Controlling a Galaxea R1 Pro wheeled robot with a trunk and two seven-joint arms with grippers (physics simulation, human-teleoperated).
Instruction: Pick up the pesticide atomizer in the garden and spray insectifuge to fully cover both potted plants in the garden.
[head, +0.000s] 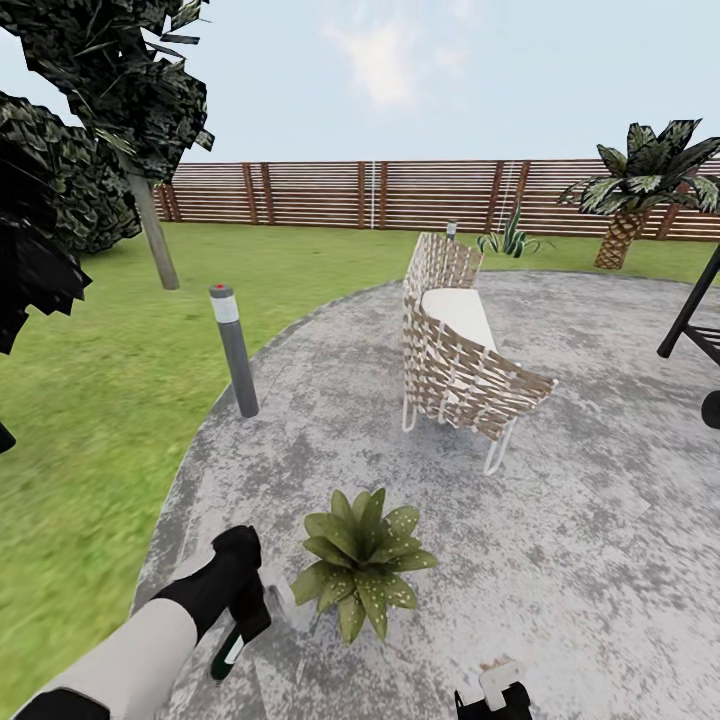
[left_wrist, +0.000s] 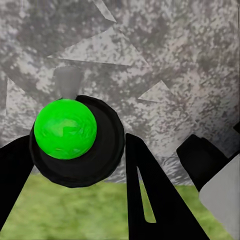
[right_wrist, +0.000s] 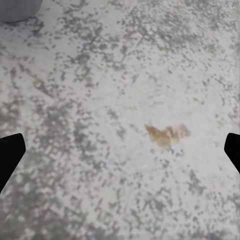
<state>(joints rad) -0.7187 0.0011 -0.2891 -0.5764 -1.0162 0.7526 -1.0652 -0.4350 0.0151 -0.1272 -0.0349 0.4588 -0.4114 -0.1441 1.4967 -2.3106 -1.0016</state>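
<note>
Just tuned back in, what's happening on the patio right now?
The left end effector holds the pesticide atomizer low over the stone patio, right beside a potted plant whose leaves carry pale specks. The right end effector hangs open and empty over bare stone. A woven chair stands beyond.

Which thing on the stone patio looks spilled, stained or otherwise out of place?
One small thing: the right wrist view shows a brownish-orange stain on the grey stone patio, unlike the mottled grey around it. The potted plant stands upright, its leaves speckled with pale dots, and the woven chair is upright too.
</note>
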